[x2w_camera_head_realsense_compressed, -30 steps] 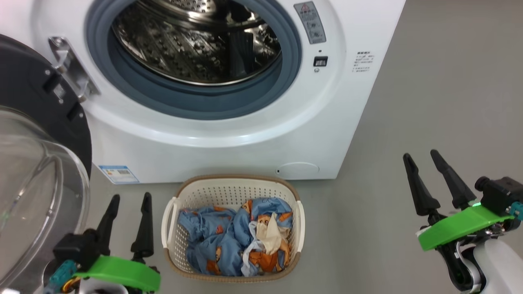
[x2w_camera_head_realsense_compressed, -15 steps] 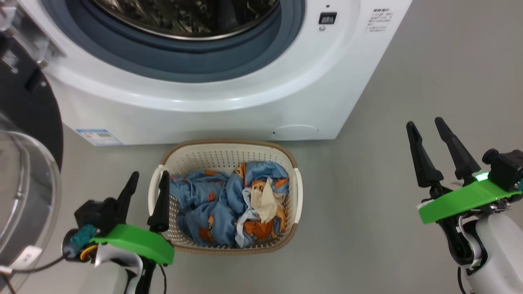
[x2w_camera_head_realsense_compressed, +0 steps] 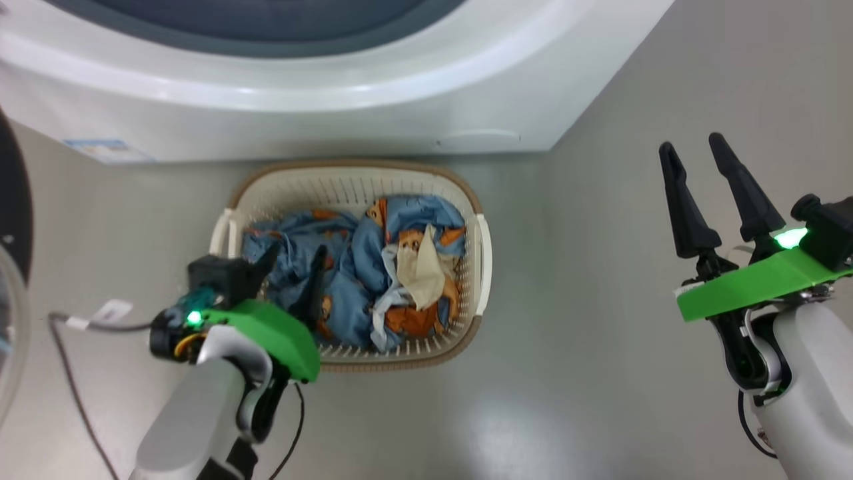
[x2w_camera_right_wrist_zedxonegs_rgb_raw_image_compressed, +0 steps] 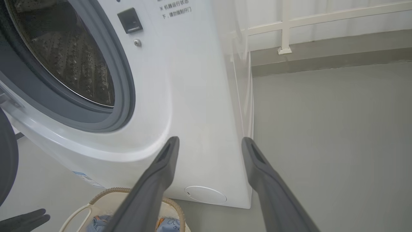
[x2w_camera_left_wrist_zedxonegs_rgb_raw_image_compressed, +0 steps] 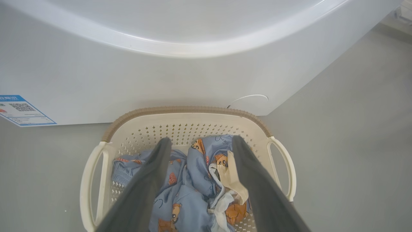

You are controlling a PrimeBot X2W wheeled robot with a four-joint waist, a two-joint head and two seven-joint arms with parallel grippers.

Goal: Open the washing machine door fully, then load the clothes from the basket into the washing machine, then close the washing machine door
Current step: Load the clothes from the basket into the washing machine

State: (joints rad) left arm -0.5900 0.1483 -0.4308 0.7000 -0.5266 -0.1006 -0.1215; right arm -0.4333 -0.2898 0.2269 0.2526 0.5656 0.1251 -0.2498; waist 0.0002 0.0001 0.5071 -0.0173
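The cream basket (x2w_camera_head_realsense_compressed: 477, 200) with a brown rim sits on the floor against the front of the white washing machine (x2w_camera_head_realsense_compressed: 320, 107). In it lies a heap of blue clothes (x2w_camera_head_realsense_compressed: 360, 267) with orange prints and a cream piece. My left gripper (x2w_camera_head_realsense_compressed: 296, 252) hovers open over the left half of the heap; whether it touches the cloth I cannot tell. In the left wrist view its fingers (x2w_camera_left_wrist_zedxonegs_rgb_raw_image_compressed: 148, 183) straddle the clothes (x2w_camera_left_wrist_zedxonegs_rgb_raw_image_compressed: 183, 199). My right gripper (x2w_camera_head_realsense_compressed: 692, 143) stands open and empty over bare floor to the right. The washing machine door (x2w_camera_head_realsense_compressed: 12, 200) is swung open at the far left.
The right wrist view shows the open drum (x2w_camera_right_wrist_zedxonegs_rgb_raw_image_compressed: 70, 58) inside its grey gasket (x2w_camera_right_wrist_zedxonegs_rgb_raw_image_compressed: 124, 87), the round lower cap (x2w_camera_right_wrist_zedxonegs_rgb_raw_image_compressed: 206, 195) and a white railing (x2w_camera_right_wrist_zedxonegs_rgb_raw_image_compressed: 283, 29) behind. A cable (x2w_camera_head_realsense_compressed: 73, 373) trails from my left arm. Grey floor (x2w_camera_head_realsense_compressed: 600, 333) stretches right of the basket.
The head camera has tilted down, so the machine has slid up the picture. My left gripper has moved right, from beside the basket to over the clothes. The right gripper has moved lower.
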